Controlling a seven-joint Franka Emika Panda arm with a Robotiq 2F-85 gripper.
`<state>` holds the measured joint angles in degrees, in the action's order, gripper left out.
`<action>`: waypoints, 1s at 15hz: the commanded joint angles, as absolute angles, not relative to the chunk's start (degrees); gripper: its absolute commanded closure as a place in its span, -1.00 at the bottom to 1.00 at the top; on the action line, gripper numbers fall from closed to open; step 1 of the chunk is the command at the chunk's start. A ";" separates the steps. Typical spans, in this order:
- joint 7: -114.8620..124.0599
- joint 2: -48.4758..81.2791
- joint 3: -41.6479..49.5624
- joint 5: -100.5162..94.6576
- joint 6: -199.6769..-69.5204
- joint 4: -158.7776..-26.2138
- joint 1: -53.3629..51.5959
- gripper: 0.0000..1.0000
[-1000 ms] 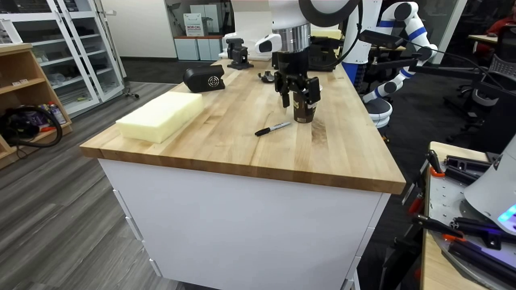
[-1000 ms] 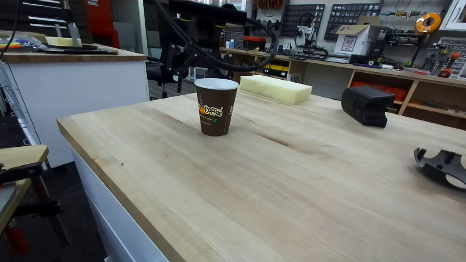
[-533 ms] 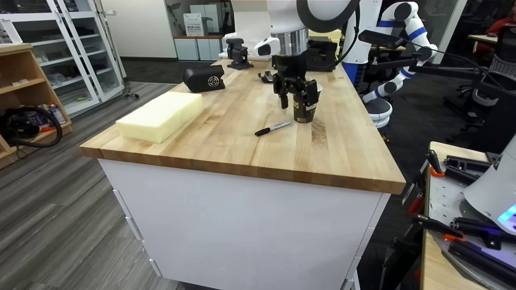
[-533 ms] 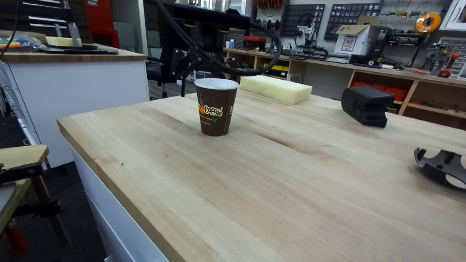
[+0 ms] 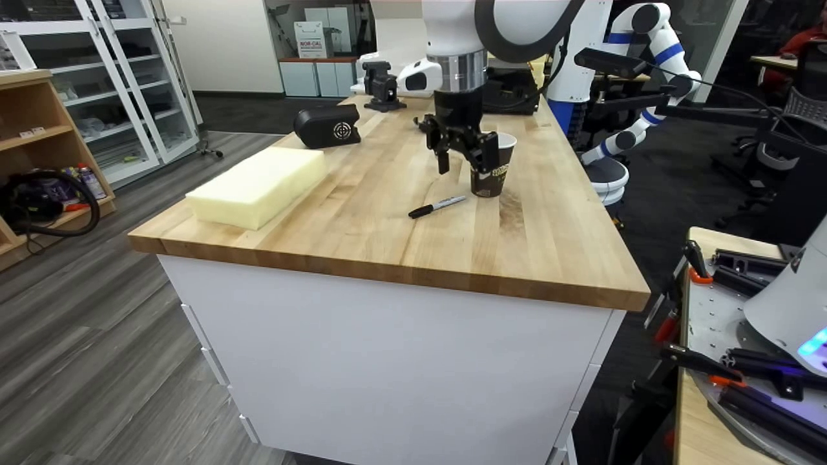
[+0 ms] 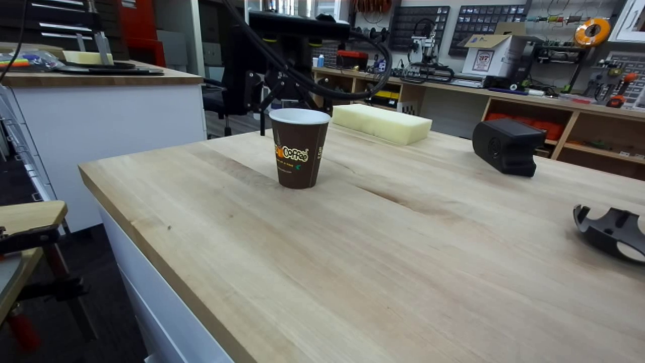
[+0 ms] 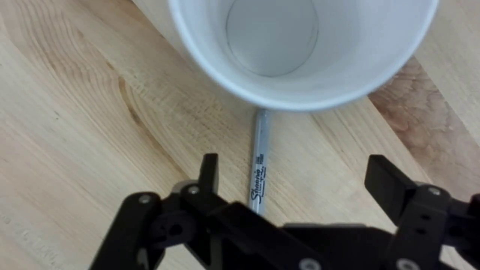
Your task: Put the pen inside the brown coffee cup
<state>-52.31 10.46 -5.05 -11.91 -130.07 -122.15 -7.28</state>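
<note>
The pen (image 5: 437, 206) lies on the wooden table, its black cap toward the near left and its silvery barrel toward the cup. In the wrist view the pen's barrel (image 7: 259, 161) shows between the fingers, nearer the left one, with its cap end hidden by the gripper. The brown coffee cup (image 6: 300, 151) stands upright; its white inside (image 7: 330, 71) looks empty in the wrist view. My gripper (image 5: 465, 163) is open and empty above the table, beside the cup. It also shows in the wrist view (image 7: 292, 163). The pen does not show in an exterior view where the cup stands in front.
A pale yellow foam block (image 5: 258, 184) lies on the table (image 5: 362, 239). A black boxy device (image 6: 509, 146) and a black curved part (image 6: 612, 232) also sit on it. A black cable (image 6: 322, 93) loops from the arm. The table's front edge lies near the pen.
My gripper has moved away from the cup, leftward in an exterior view, and slightly lower, so more of the cup's rim shows. It stays open. The pen and cup have not moved.
</note>
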 commanded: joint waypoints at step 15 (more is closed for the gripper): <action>-52.85 17.60 -6.82 -4.81 -137.24 -118.72 -3.14 0.20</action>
<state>-52.62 17.35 -5.51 -5.24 -137.41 -119.57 -4.38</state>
